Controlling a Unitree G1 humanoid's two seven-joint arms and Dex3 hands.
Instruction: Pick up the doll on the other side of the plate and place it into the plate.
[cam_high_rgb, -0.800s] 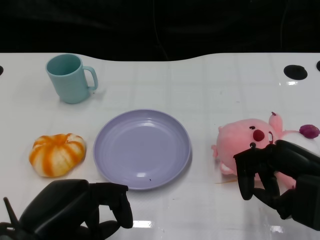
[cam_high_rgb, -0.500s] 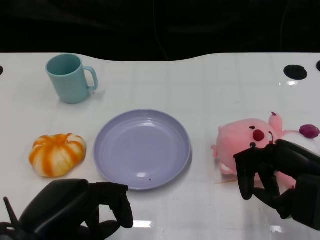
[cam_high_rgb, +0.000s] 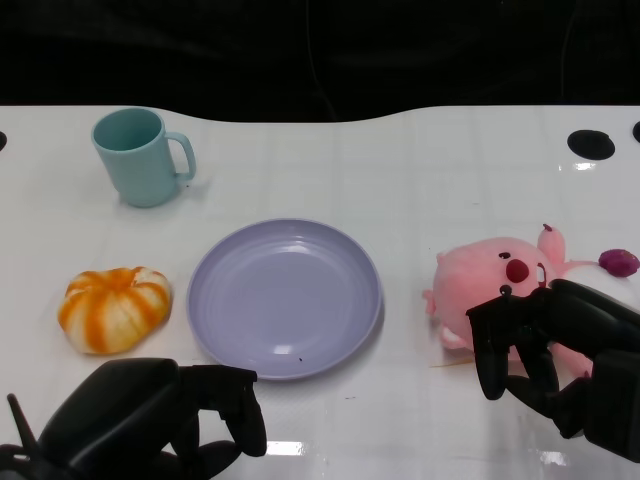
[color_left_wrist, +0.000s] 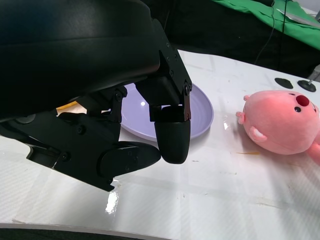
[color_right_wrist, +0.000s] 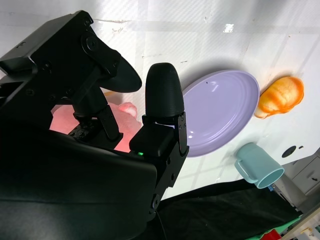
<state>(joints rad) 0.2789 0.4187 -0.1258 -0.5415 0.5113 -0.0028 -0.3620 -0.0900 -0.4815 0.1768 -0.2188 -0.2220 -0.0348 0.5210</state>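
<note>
The pink doll (cam_high_rgb: 495, 275) lies on the white table to the right of the purple plate (cam_high_rgb: 285, 300), which holds nothing. My right hand (cam_high_rgb: 560, 350) hangs over the doll's near side with its fingers curved and apart, and I see no grip on it. In the right wrist view the doll (color_right_wrist: 125, 107) shows pink behind the fingers of my right hand (color_right_wrist: 100, 125), with the plate (color_right_wrist: 220, 110) beyond. My left hand (cam_high_rgb: 150, 415) sits low at the table's near edge, fingers curled in on nothing. The left wrist view shows that hand (color_left_wrist: 125, 100), the plate (color_left_wrist: 200, 107) and the doll (color_left_wrist: 280, 122).
A teal mug (cam_high_rgb: 140, 155) stands at the back left. An orange and white pumpkin toy (cam_high_rgb: 113, 308) lies left of the plate. A small purple piece (cam_high_rgb: 618, 262) sits at the doll's far right. A black round mark (cam_high_rgb: 590, 143) is on the table at the back right.
</note>
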